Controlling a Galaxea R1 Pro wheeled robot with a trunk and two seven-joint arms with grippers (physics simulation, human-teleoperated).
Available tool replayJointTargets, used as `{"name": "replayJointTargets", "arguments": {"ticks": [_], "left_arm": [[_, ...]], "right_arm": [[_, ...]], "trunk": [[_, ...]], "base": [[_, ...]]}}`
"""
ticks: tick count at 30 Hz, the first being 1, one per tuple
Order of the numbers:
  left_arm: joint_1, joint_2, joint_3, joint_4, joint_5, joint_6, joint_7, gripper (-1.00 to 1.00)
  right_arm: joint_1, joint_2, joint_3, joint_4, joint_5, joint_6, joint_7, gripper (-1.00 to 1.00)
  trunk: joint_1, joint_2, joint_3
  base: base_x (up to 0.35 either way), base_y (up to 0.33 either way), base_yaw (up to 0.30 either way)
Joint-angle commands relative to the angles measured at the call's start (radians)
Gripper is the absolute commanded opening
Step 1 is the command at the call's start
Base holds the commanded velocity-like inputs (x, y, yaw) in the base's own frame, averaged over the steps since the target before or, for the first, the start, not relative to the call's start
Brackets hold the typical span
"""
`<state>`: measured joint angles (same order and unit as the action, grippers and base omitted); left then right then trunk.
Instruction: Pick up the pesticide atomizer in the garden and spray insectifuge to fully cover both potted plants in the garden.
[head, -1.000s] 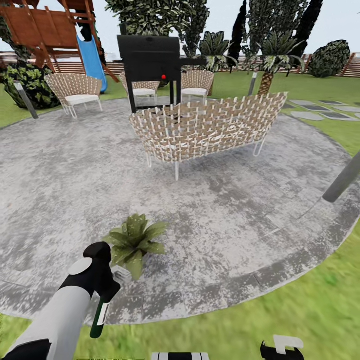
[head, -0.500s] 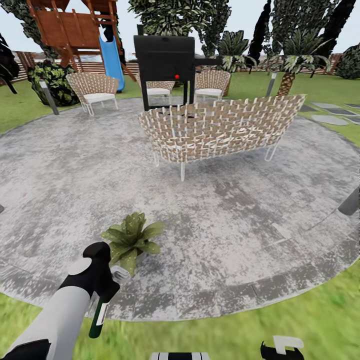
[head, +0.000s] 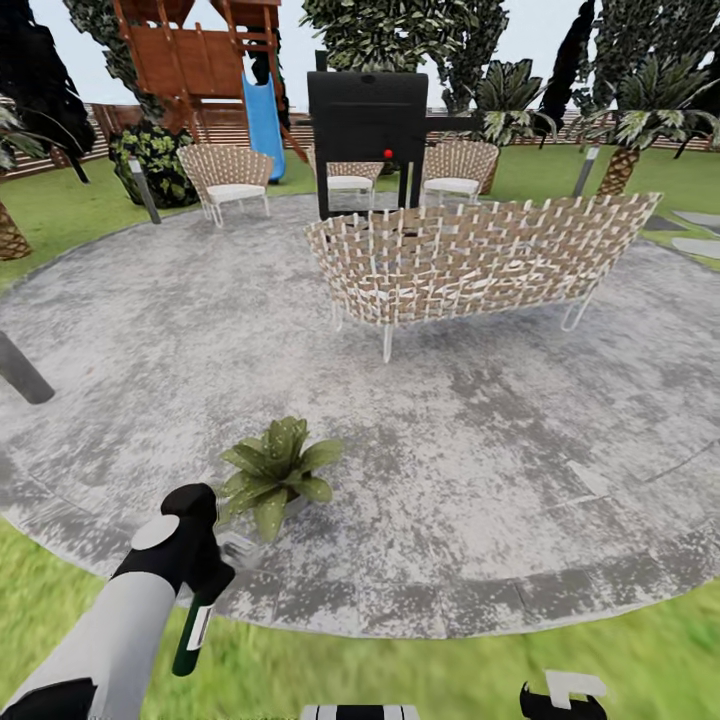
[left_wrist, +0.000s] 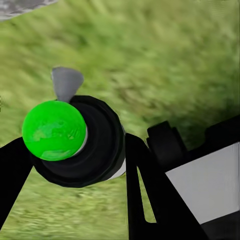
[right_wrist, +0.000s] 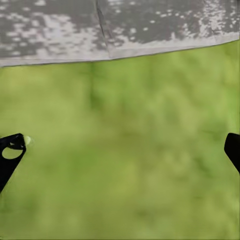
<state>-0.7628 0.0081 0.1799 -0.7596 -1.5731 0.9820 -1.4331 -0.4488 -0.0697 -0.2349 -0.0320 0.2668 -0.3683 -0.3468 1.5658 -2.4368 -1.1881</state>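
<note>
The left gripper (head: 200, 590) is clamping its black fingers (left_wrist: 145, 190) around the small dark green-black pesticide atomizer with a white label (head: 192, 630), which is hanging over the lawn at the near edge of the grey paved patio (head: 450, 450). The low green rosette in a little grey pot (head: 272, 478) is standing just beyond it, so pickup looks done and spraying remains. The right gripper (right_wrist: 120, 150) is hanging spread and empty above grass.

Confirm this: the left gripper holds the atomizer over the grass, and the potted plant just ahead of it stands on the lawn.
Not quite. The left gripper does hold the atomizer over the grass, but the potted plant stands on the grey paved patio, not the lawn. The head view shows it.
</note>
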Motion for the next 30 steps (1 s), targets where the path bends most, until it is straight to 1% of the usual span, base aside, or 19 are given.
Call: {"name": "replayJointTargets", "arguments": {"ticks": [1, 4, 5, 6, 8, 9, 10, 11, 12, 14, 15, 18, 19, 21, 23, 27, 30], "left_arm": [[-0.005, -0.001, 0.001, -0.001, -0.011, 0.009, -0.020, -1.00], [-0.036, -0.004, -0.016, 0.000, -0.028, 0.003, -0.098, -1.00], [-0.069, -0.006, -0.036, 0.007, -0.063, 0.002, -0.129, -1.00], [-0.092, -0.007, -0.047, 0.016, -0.090, 0.002, -0.138, -1.00], [-0.159, -0.008, -0.062, 0.063, -0.176, -0.001, -0.138, -1.00], [-0.208, -0.007, -0.065, 0.098, -0.235, -0.008, -0.138, -1.00], [-0.243, -0.008, -0.066, 0.124, -0.268, -0.017, -0.138, -1.00], [-0.267, -0.008, -0.066, 0.143, -0.282, -0.025, -0.138, -1.00], [-0.307, -0.008, -0.066, 0.178, -0.294, -0.037, -0.138, -1.00], [-0.426, -0.004, -0.066, 0.307, -0.305, -0.062, -0.138, -1.00], [-0.455, -0.004, -0.066, 0.340, -0.305, -0.065, -0.138, -1.00], [-0.566, -0.014, -0.061, 0.463, -0.305, -0.071, -0.138, -1.00], [-0.582, -0.015, -0.060, 0.480, -0.305, -0.071, -0.138, -1.00], [-0.591, -0.016, -0.061, 0.497, -0.304, -0.071, -0.138, -1.00], [-0.585, -0.015, -0.057, 0.502, -0.302, -0.071, -0.138, -1.00], [-0.583, -0.016, -0.052, 0.497, -0.300, -0.070, -0.138, -1.00], [-0.584, -0.015, -0.049, 0.493, -0.281, -0.069, -0.138, -1.00]], "right_arm": [[-0.001, 0.000, -0.008, 0.001, 0.011, -0.003, -0.003, 1.00], [-0.001, 0.000, -0.008, 0.001, 0.011, -0.003, -0.003, 1.00], [-0.001, -0.001, -0.008, 0.001, 0.011, -0.003, -0.003, 1.00], [-0.001, -0.001, -0.008, 0.001, 0.011, -0.003, -0.003, 1.00], [-0.001, -0.001, -0.008, 0.002, 0.011, -0.003, -0.003, 1.00], [-0.001, -0.001, -0.008, 0.003, 0.011, -0.003, -0.003, 1.00], [-0.001, -0.001, -0.008, 0.003, 0.011, -0.003, -0.003, 1.00], [-0.001, -0.001, -0.008, 0.002, 0.011, -0.003, -0.003, 1.00], [-0.001, -0.002, -0.008, 0.002, 0.011, -0.003, -0.003, 1.00], [-0.001, -0.002, -0.008, 0.003, 0.011, -0.003, -0.003, 1.00], [-0.001, -0.001, -0.008, 0.003, 0.011, -0.003, -0.003, 1.00], [-0.001, -0.004, -0.007, 0.003, 0.012, -0.003, -0.002, 1.00], [-0.001, -0.005, -0.007, 0.003, 0.012, -0.003, -0.001, 1.00], [-0.001, -0.006, -0.007, 0.003, 0.012, -0.003, 0.000, 1.00], [0.001, -0.007, -0.007, 0.004, 0.014, -0.003, 0.000, 1.00], [0.001, -0.007, -0.007, 0.003, 0.013, -0.003, 0.000, 1.00], [0.001, -0.007, -0.007, 0.003, 0.012, -0.003, -0.001, 1.00]], "trunk": [[0.000, 0.000, -0.001], [0.000, 0.000, -0.001], [0.000, 0.000, -0.001], [0.000, 0.000, -0.001], [0.000, 0.000, -0.001], [0.000, 0.000, -0.001], [0.000, 0.000, -0.001], [0.000, 0.000, -0.001], [0.000, 0.000, -0.001], [0.000, 0.000, -0.001], [0.000, 0.000, -0.001], [0.000, 0.000, -0.001], [0.000, 0.000, -0.001], [0.000, 0.000, -0.001], [0.000, 0.000, -0.001], [0.000, 0.000, -0.001], [0.000, 0.000, -0.001]], "base": [[-0.001, -0.001, 0.277], [0.000, 0.000, 0.199], [0.000, 0.000, 0.065], [0.000, 0.000, 0.041], [0.000, 0.000, 0.016], [0.000, 0.000, 0.004], [0.000, 0.000, 0.002], [0.000, 0.000, 0.001], [0.000, 0.000, 0.000], [0.000, 0.000, 0.000], [0.000, 0.000, 0.000], [0.000, 0.000, 0.000], [0.000, 0.000, 0.000], [0.000, 0.000, 0.000], [0.000, 0.000, 0.000], [0.002, 0.000, 0.000], [0.148, -0.089, 0.000]]}}
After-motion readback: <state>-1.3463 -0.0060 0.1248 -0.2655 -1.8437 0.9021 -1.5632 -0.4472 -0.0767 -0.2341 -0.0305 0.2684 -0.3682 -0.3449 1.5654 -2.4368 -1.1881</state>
